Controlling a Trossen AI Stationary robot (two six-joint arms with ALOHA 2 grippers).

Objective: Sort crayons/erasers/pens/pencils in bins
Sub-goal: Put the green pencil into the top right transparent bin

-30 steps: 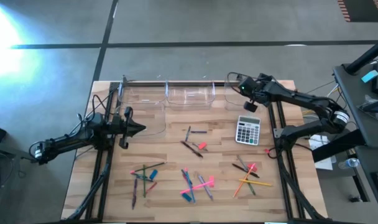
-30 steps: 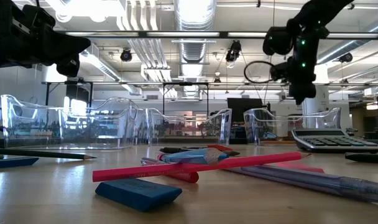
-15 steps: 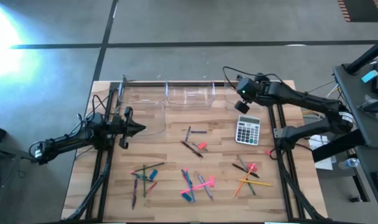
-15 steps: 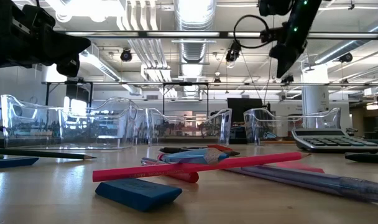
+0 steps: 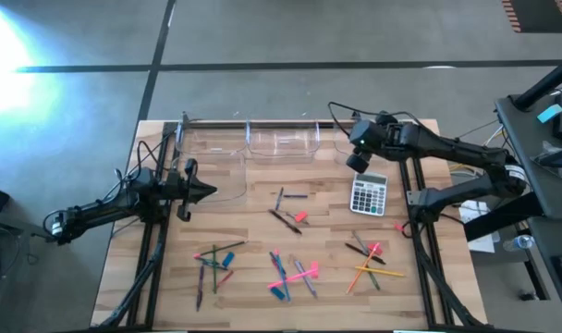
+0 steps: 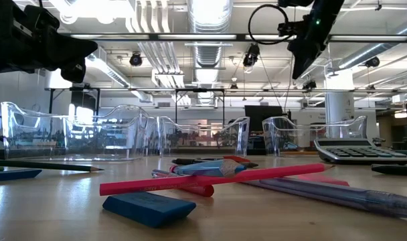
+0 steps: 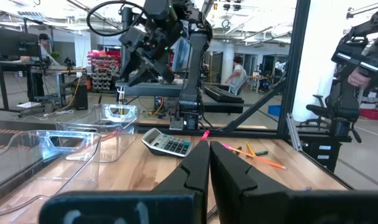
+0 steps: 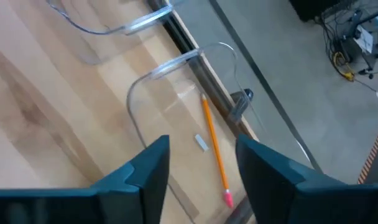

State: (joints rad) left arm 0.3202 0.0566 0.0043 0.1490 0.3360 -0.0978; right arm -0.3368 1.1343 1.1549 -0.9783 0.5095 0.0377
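Right wrist view is showing the right gripper (image 8: 198,168) with its fingers spread and empty, hanging over an orange pencil (image 8: 214,149) lying inside the clear bin (image 8: 145,84) at frame centre. High view is showing the left gripper (image 5: 210,191) pressed together at mid-left, holding nothing.

A light wooden table (image 5: 244,231) with plank stripes holds clear see-through bins (image 5: 281,141) along its far edge. An orange pencil (image 8: 214,148) with a pink end lies in the right bin. A grey calculator (image 5: 368,194) has dark buttons. Pink, green, orange and dark sticks (image 5: 295,274) are scattered near a blue eraser (image 6: 148,206). Both arms are black.
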